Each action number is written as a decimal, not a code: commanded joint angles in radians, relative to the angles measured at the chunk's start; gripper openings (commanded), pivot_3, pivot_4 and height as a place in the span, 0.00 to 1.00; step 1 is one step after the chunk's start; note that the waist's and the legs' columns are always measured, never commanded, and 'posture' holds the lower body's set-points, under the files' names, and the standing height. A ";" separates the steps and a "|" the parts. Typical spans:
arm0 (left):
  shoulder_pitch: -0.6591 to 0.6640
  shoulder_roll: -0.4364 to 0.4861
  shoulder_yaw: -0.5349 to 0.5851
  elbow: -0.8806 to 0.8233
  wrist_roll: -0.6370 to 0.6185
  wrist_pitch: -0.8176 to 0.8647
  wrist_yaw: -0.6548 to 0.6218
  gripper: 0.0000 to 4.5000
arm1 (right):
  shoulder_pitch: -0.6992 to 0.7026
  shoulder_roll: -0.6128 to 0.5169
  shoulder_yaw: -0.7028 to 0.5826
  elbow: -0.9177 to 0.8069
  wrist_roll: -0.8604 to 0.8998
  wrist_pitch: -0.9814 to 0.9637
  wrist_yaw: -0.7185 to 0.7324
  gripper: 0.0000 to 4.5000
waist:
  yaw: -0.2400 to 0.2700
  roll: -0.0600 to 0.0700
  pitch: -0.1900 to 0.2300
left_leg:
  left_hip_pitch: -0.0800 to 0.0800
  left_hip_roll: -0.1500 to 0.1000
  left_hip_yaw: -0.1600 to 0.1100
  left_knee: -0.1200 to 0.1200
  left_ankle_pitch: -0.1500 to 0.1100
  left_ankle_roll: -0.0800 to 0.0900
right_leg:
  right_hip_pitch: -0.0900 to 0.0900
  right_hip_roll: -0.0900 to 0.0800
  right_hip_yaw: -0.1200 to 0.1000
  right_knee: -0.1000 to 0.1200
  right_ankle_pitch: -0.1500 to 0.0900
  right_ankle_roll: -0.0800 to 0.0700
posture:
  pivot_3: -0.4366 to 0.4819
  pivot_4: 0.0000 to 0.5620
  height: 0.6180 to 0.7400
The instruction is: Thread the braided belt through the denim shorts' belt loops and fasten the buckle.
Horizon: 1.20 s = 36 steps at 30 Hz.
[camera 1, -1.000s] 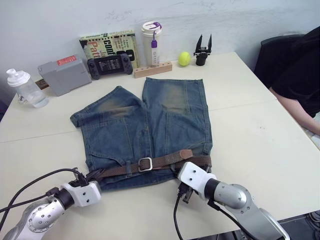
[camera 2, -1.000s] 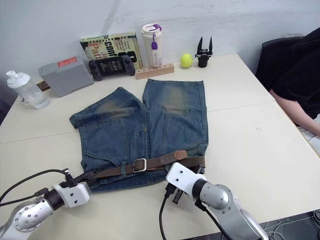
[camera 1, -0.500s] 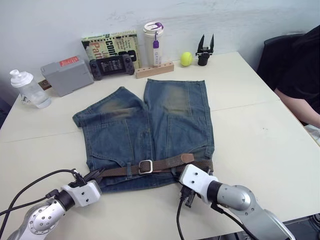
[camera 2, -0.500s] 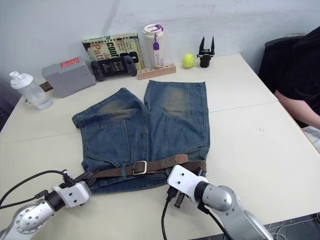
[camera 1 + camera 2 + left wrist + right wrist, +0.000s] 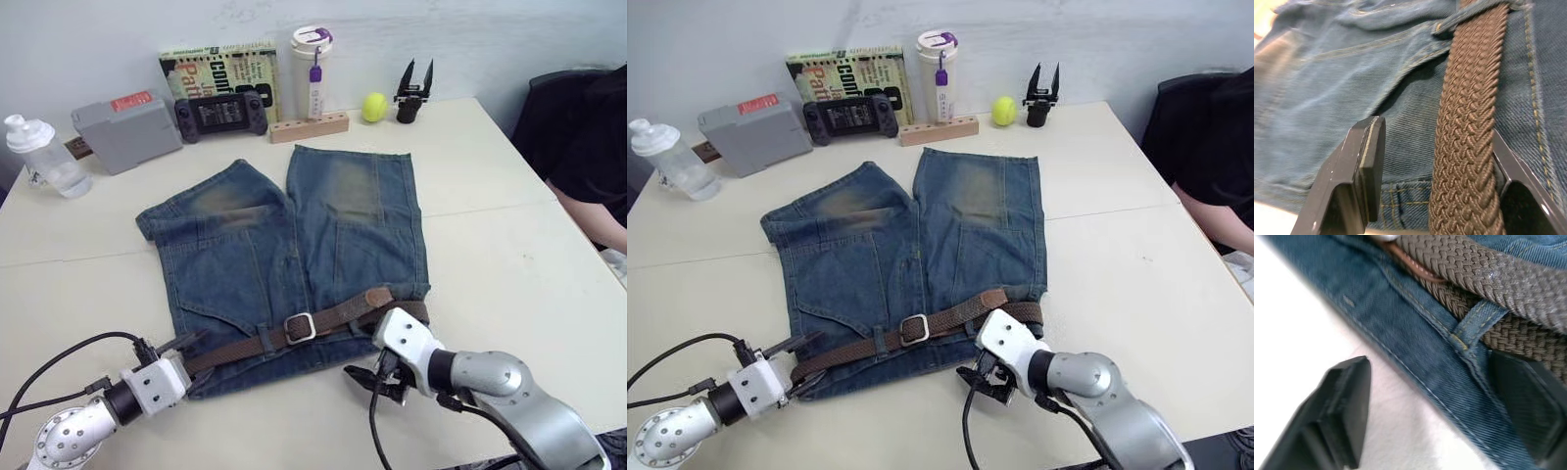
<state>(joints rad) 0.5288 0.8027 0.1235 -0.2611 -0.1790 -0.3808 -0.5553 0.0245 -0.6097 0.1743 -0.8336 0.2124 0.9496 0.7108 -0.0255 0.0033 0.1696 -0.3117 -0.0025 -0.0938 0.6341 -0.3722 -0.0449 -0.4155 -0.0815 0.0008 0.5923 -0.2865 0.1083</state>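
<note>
left gripper (image 5: 1432, 166) spread wide, straddling the braided belt (image 5: 284, 336) at the waistband's left end — nothing clamped. right gripper (image 5: 1440, 406) also parted, at the denim shorts (image 5: 284, 245) waistband edge by a belt loop (image 5: 1476, 323). buckle (image 5: 300, 327) lies mid-waist on the shorts.

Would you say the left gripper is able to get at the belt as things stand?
Probably yes: the left gripper is open with the belt lying between its fingers on the shorts, nothing in the way.

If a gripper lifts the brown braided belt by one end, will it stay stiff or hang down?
The braided belt probably droops: its open weave bends along the denim shorts. The metal buckle likely weighs its end down. The rough weave should grip well.
</note>
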 commanded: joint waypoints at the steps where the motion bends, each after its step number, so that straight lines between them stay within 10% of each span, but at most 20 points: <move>1: 0.104 0.068 0.077 -0.130 -0.191 0.133 -0.160 0.58 | -0.001 -0.030 -0.213 -0.061 0.165 0.015 0.089 0.88 | 0.000 -0.001 0.001 | -0.008 0.000 0.000 0.002 -0.001 0.001 | -0.006 0.000 0.000 -0.001 0.000 0.000 | 0.48 0.27 0.71; 6: 0.170 0.100 0.189 -0.216 -0.341 0.283 -0.271 0.58 | 0.011 -0.066 -0.374 -0.049 0.353 0.060 0.158 0.88 | 0.013 -0.001 0.004 | -0.032 -0.002 -0.002 0.014 -0.006 0.002 | -0.025 0.000 -0.003 -0.001 0.000 0.000 | 0.48 0.27 0.71; 16: 0.053 0.066 0.413 -0.327 -0.690 0.620 -0.232 0.58 | -0.100 -0.059 -0.609 0.147 0.556 -0.002 0.120 0.88 | 0.032 -0.004 0.013 | -0.033 -0.004 0.007 0.026 -0.008 0.007 | -0.024 0.004 -0.002 0.008 0.002 -0.001 | 0.48 0.27 0.71; 36: -0.259 -0.076 0.312 -0.335 -0.639 0.767 -0.082 0.58 | -0.103 -0.062 -0.475 0.292 0.365 -0.322 0.035 0.88 | 0.025 -0.005 0.013 | -0.024 -0.005 0.017 0.033 -0.005 0.004 | -0.023 0.005 0.008 0.025 0.002 0.000 | 0.48 0.27 0.71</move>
<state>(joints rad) 0.2759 0.7310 0.4300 -0.5814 -0.8228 0.3901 -0.6349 -0.0712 -0.6742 -0.2991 -0.5251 0.5705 0.6511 0.7515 -0.0005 -0.0013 0.1831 -0.3355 -0.0079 -0.0769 0.6673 -0.3775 -0.0413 -0.4390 -0.0763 0.0093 0.6178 -0.2842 0.1085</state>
